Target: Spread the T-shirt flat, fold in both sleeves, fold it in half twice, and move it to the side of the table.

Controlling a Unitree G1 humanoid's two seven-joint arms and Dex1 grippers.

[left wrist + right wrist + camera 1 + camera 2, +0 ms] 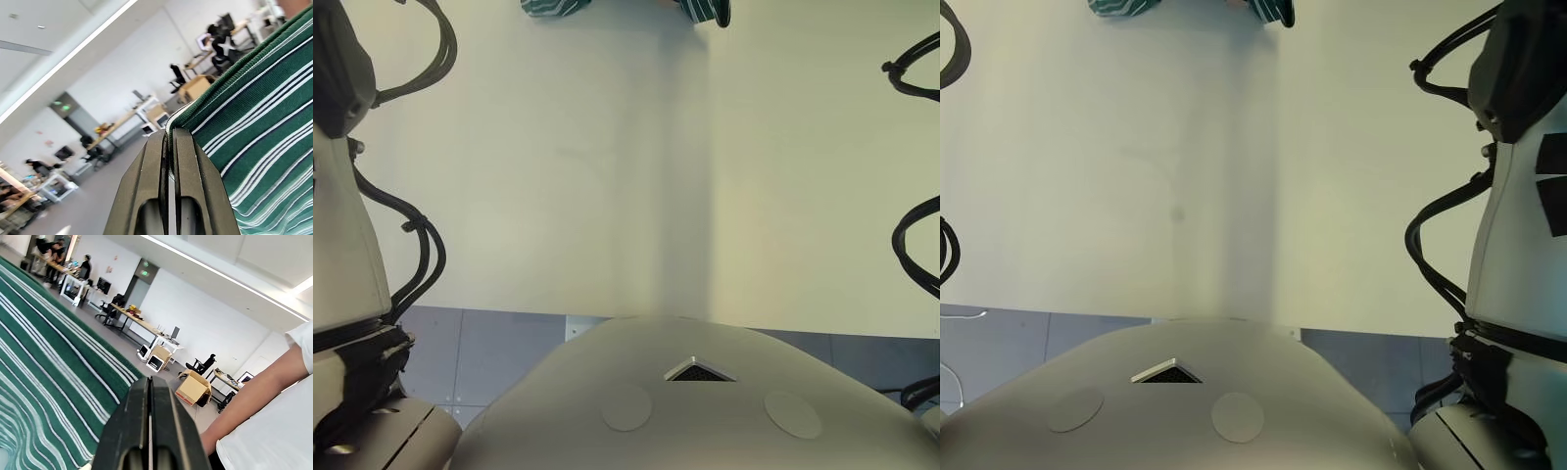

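Firmly, left hand (pixel 169 133) pinches T-shirt (pixel 254 117) (striped green) — desks (pixel 124 120) behind.

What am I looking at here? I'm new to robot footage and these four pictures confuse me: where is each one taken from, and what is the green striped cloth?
This is a humanoid robot with two arms, each ending in a two-finger gripper. The two wide pictures come from the twin cameras in its head, looking down on a pale table. At the top of those pictures, two bits of the green striped T-shirt peek in. The other two pictures come from cameras on the wrists, looking along the fingers into the room beyond. The left gripper is shut on the shirt's ribbed edge. The right gripper is shut too, with the shirt's edge meeting its tips, so it seems to hold the cloth as well.
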